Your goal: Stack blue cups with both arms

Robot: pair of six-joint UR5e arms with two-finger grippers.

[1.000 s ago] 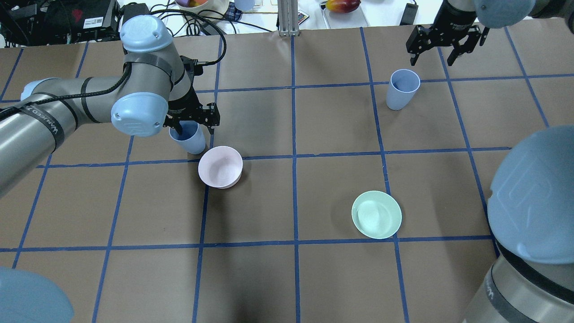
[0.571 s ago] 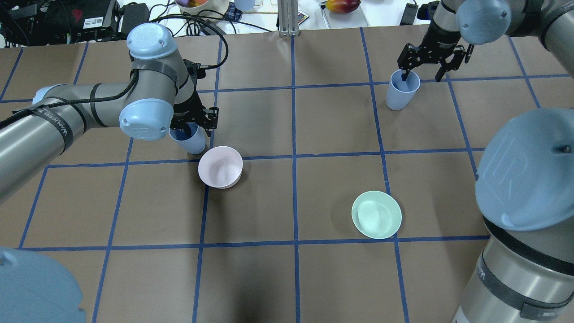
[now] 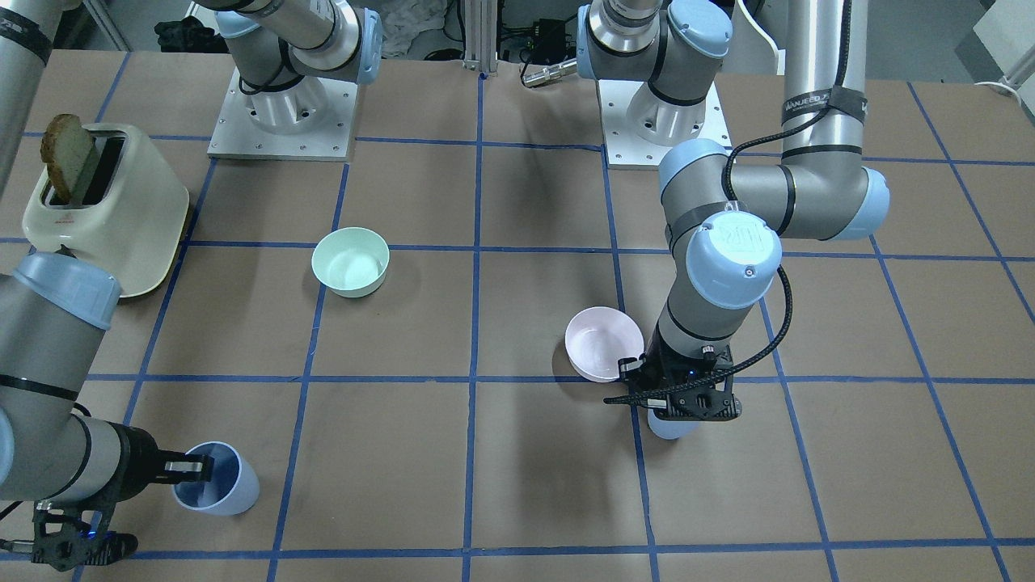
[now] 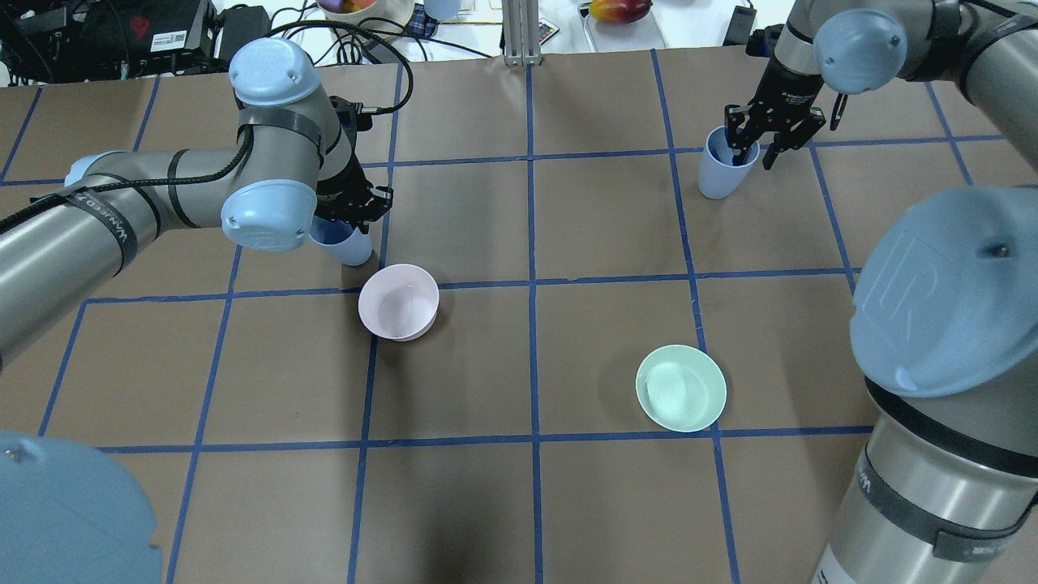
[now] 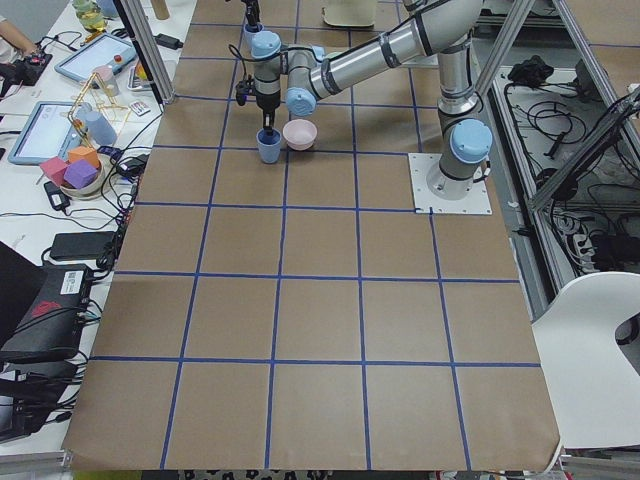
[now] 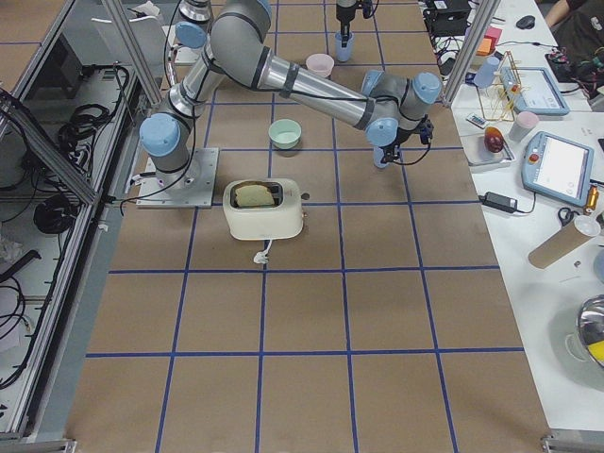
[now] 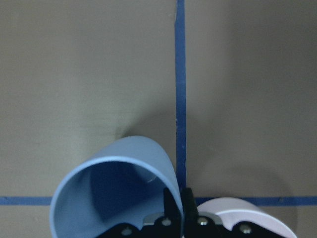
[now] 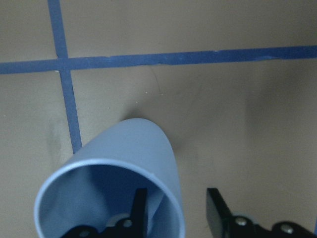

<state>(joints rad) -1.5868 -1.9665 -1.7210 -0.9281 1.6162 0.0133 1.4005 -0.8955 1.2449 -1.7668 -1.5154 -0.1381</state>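
Since a second ago your right tool (image 4: 752,152) has come down over the right blue cup (image 4: 718,180). Your left tool (image 7: 181,206) has drawn its fingers from a wide spread into a tight pinch.

Your right tool stands parted. One of its fingers (image 8: 139,208) reaches down inside the cup and the other sits outside. The cup's wall runs between them with a gap left on the outer side, so it has hold of nothing. That cup stands upright, mouth up, on the right half of the worktop (image 4: 527,503), close to the far edge.

Your left tool is closed on the wall of the left blue cup (image 4: 349,247); the wrist view shows one finger inside and one outside, pressed to the thin rim. This cup is upright on the left half of the worktop, a little toward the far edge from the middle. You cannot tell whether its base rests on the surface. The two cups are well apart.

Just beside the left blue cup, on the side toward the robot's edge, sits the pink bowl (image 4: 399,302). The mint-green bowl (image 4: 681,388) lies on the right half, nearer the robot's edge. A cream toaster (image 3: 105,210) holding a slice of bread stands toward the right end.
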